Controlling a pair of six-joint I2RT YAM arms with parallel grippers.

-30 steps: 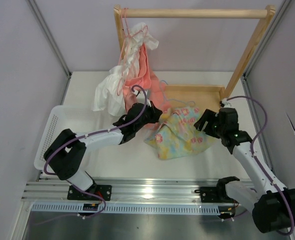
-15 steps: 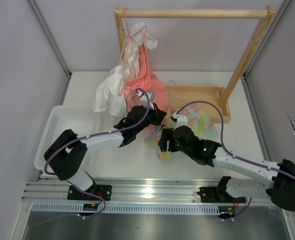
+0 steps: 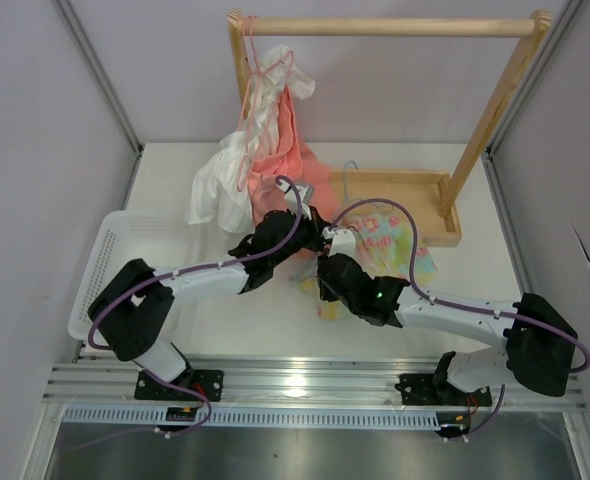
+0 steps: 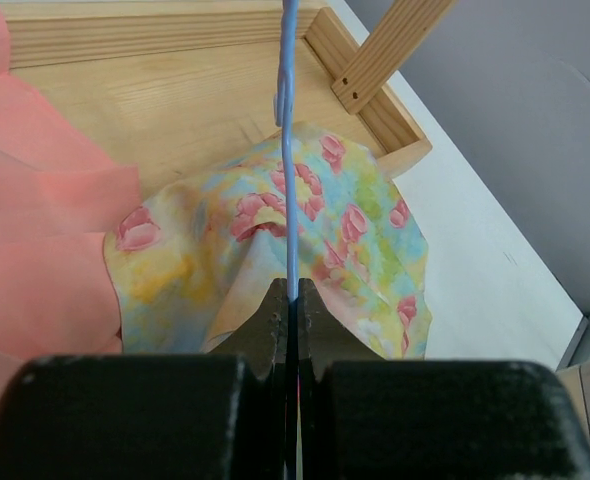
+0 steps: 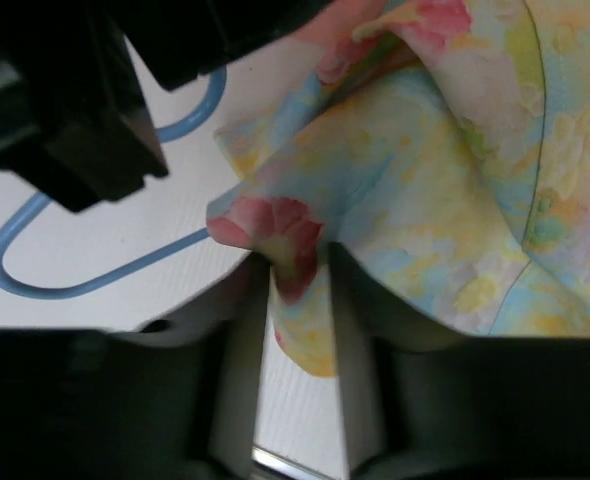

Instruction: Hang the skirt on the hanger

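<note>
While left claw (image 4: 291, 292) clamps hanger (image 4: 289, 150), right claw (image 5: 297, 285) pinches skirt (image 5: 455, 190)

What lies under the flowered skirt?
The skirt lies with its far edge on the wooden tray, the rest on the white table. The blue hanger slips beneath one fold; how far it reaches is hidden.

The skirt (image 3: 393, 240) lies crumpled on the surface against the front of the wooden rack's (image 3: 495, 105) base. The left gripper (image 3: 315, 232) and right gripper (image 3: 327, 264) meet before the base's left end, where the hanger's (image 3: 346, 172) hook shows.
</note>
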